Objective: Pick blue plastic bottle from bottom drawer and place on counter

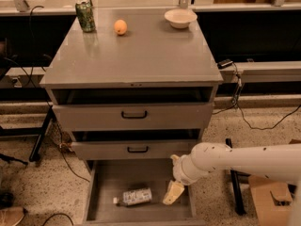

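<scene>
The blue plastic bottle (133, 197) lies on its side in the open bottom drawer (108, 178), white cap pointing left. My gripper (173, 193) hangs from the white arm over the drawer's right part, a short way right of the bottle and apart from it. The counter (136, 55) is the grey cabinet top above the two upper drawers.
On the counter stand a green patterned can (85, 16) at the back left, an orange (120, 27) at the back centre and a white bowl (180, 18) at the back right. Both upper drawers are slightly open. A cardboard box (273, 197) stands on the floor at right. Cables lie around the cabinet.
</scene>
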Tool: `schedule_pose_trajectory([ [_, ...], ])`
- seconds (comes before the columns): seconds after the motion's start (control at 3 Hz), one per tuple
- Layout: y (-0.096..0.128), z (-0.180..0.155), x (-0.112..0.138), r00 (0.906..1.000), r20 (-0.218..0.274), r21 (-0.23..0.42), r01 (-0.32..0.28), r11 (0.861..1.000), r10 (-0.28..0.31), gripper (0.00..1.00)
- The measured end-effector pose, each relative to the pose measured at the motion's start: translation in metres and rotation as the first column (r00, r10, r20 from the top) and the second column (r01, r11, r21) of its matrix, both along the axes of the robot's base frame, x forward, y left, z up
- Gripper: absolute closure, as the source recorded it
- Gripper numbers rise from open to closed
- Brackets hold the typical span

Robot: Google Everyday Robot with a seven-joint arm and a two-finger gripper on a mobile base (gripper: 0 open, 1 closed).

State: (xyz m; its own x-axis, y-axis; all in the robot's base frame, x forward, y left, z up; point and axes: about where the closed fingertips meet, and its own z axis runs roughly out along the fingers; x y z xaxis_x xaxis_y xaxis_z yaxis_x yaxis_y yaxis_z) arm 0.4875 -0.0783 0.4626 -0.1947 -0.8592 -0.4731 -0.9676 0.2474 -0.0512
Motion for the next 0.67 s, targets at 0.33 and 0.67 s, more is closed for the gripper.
schedule_pose_trajectory([
  [0.33, -0.010, -0.067, 0.023, 0.9997, 0.010, -0.012, -0.022, 1.000, 0.022, 0.00],
  [0.67, -0.008, -0.120, 0.042, 0.9983, 0.012, 0.044, -0.057, 0.997, 0.056, 0.00],
])
